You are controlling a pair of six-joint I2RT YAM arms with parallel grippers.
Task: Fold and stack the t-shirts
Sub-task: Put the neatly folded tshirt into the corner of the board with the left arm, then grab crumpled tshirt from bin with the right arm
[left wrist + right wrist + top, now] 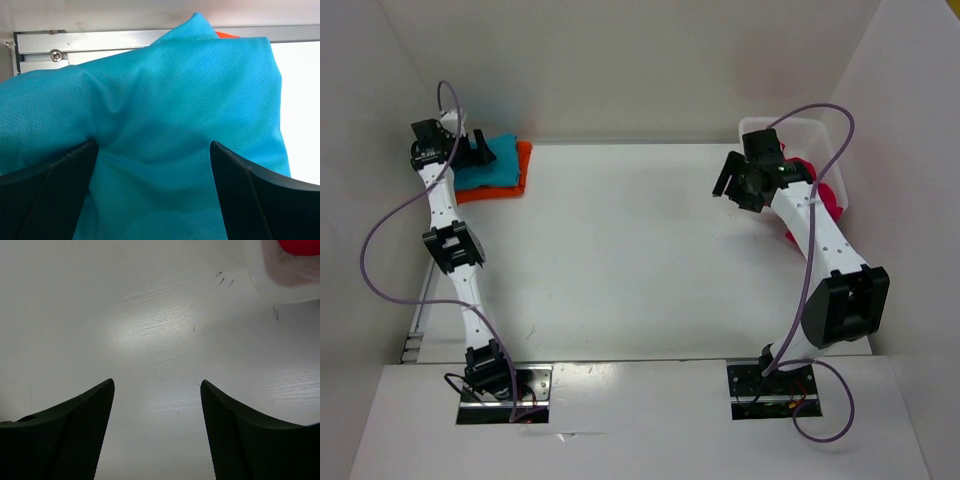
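Observation:
A folded teal blue t-shirt [490,172] lies on top of a bright orange t-shirt [523,160] at the table's far left corner. My left gripper [478,152] is open right over the teal shirt. In the left wrist view the teal cloth [190,100] fills the frame between the spread fingers of the left gripper [152,147], and a sliver of orange [226,34] shows behind it. The pink-red t-shirt [830,195] lies in the white basket [790,125] at the far right, partly hidden by my right arm. My right gripper [728,182] is open and empty over bare table, left of the basket.
White walls close in the table [640,260] on the left, back and right. In the right wrist view the open right gripper [156,385] hangs over the bare tabletop, with the basket's corner [280,287] and some red cloth [300,246] at the top right. A metal rail [125,40] runs behind the teal shirt.

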